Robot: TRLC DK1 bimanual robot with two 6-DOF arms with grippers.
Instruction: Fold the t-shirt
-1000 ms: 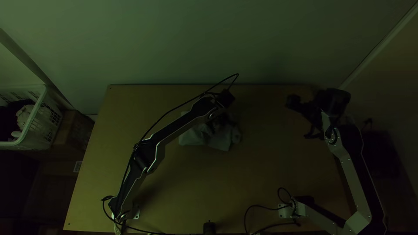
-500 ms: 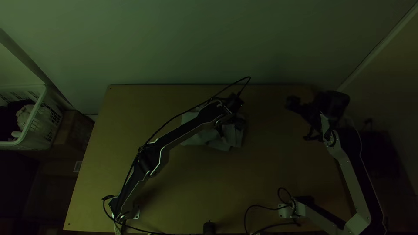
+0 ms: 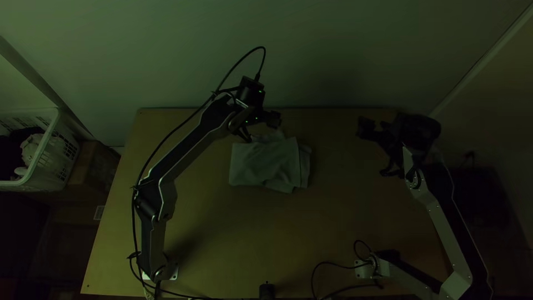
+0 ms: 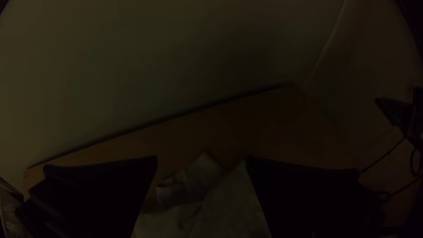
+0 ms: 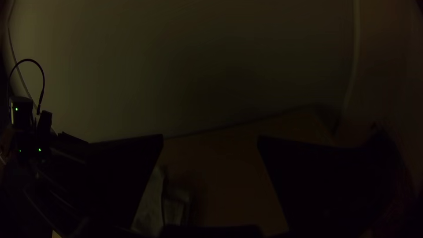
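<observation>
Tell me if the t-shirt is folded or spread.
Folded, not neatly: the t-shirt lies as a compact, layered packet, uneven edges poking past the top layer.

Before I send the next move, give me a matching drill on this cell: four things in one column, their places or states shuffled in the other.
1. t-shirt
2. left tool
3. right tool
4. white basket

A. beyond the left side of the table, with cloth in it
B. open, toward the table's far right corner
C. lying in a rough, layered rectangle
D. open, near the t-shirt's far edge

Pairs: 1-C, 2-D, 3-B, 4-A
</observation>
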